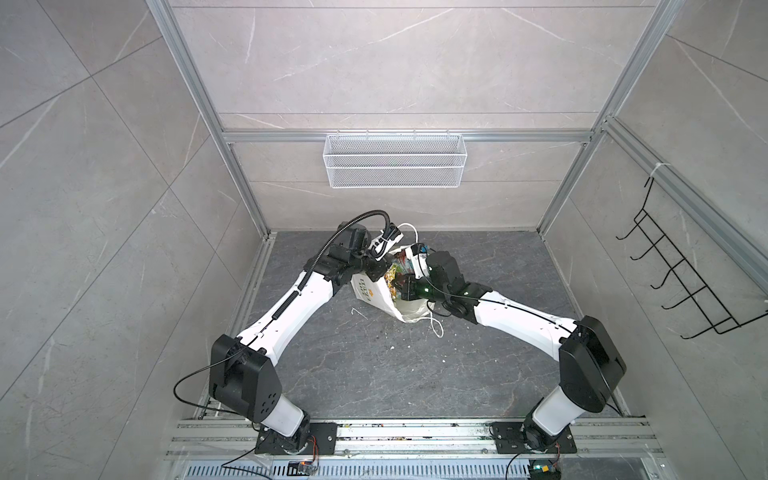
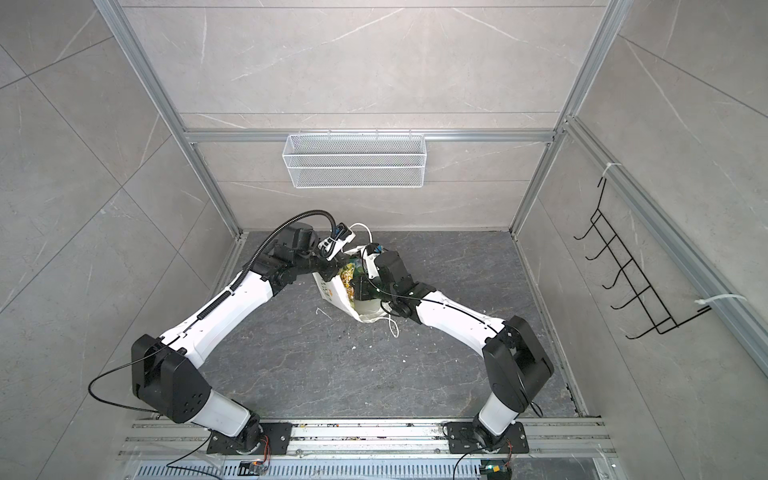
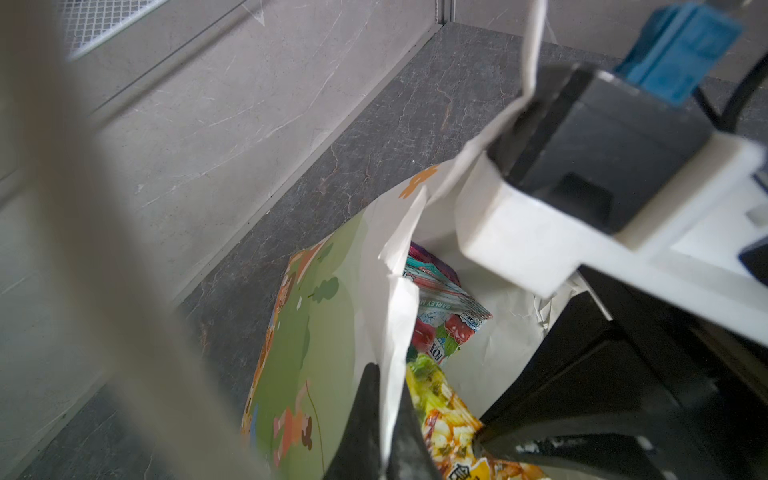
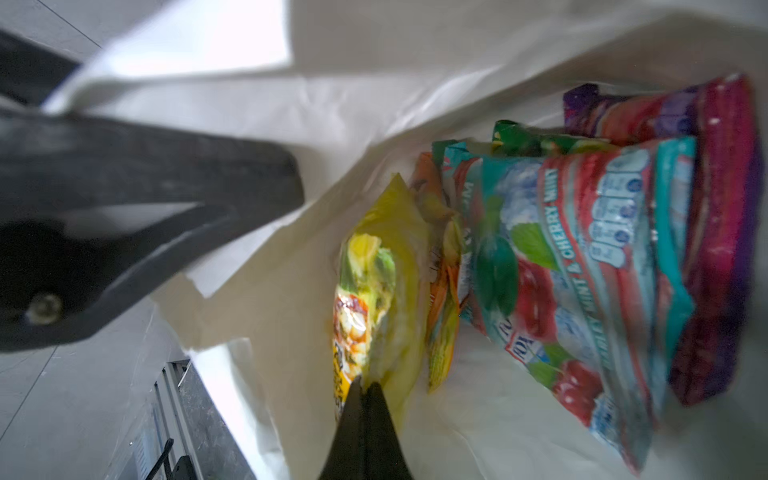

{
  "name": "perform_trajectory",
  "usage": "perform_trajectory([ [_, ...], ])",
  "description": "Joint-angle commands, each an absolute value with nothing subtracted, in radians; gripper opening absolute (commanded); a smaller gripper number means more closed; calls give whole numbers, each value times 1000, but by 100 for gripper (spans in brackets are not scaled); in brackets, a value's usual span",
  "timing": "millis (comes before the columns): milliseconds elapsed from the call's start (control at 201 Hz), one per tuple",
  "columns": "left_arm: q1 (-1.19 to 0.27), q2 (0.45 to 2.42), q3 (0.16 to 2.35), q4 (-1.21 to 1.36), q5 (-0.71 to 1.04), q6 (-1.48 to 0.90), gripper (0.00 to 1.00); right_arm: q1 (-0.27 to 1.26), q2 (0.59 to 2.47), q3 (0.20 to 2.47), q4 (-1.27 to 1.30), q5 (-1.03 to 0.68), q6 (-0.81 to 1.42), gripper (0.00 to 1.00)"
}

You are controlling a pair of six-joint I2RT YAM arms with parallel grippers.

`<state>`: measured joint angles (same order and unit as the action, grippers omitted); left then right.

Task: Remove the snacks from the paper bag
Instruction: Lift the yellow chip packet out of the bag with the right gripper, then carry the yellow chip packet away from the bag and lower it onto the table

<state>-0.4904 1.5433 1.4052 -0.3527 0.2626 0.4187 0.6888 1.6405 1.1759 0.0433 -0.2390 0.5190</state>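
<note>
The paper bag (image 1: 371, 296) (image 2: 332, 296) stands open mid-floor between both arms. My left gripper (image 3: 388, 376) (image 1: 376, 271) is shut on the bag's white rim (image 3: 395, 316), one finger outside and one inside. Inside lie the snacks: a yellow packet (image 4: 382, 270) (image 3: 444, 415), an orange one (image 4: 441, 299), a teal one (image 4: 582, 270) (image 3: 449, 307), a yellow-green one (image 4: 540, 143) and a purple one (image 4: 723, 249). My right gripper (image 4: 366, 384) reaches into the bag and is shut on the yellow packet's near edge. In both top views its fingertips are hidden inside the bag.
A white wire mesh basket (image 1: 395, 160) hangs on the back wall. A black wire hook rack (image 1: 685, 282) is fixed to the right wall. One cord handle (image 1: 436, 328) trails on the floor by the bag. White scraps (image 1: 359, 311) lie nearby.
</note>
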Motion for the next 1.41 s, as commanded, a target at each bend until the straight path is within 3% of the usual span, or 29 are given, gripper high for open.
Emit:
perform_trajectory([
  [0, -495, 1491, 1403, -293, 276, 426, 0, 667, 1588, 1158, 23, -246, 472, 0],
  [637, -495, 1505, 1419, -262, 240, 405, 0, 529, 1396, 1157, -190, -441, 289, 0],
  [985, -496, 1509, 1410, -226, 237, 396, 0, 424, 1241, 1123, -213, -566, 377, 0],
  [1403, -496, 1477, 1377, -215, 270, 408, 0, 324, 1067, 1092, -259, -325, 505, 0],
])
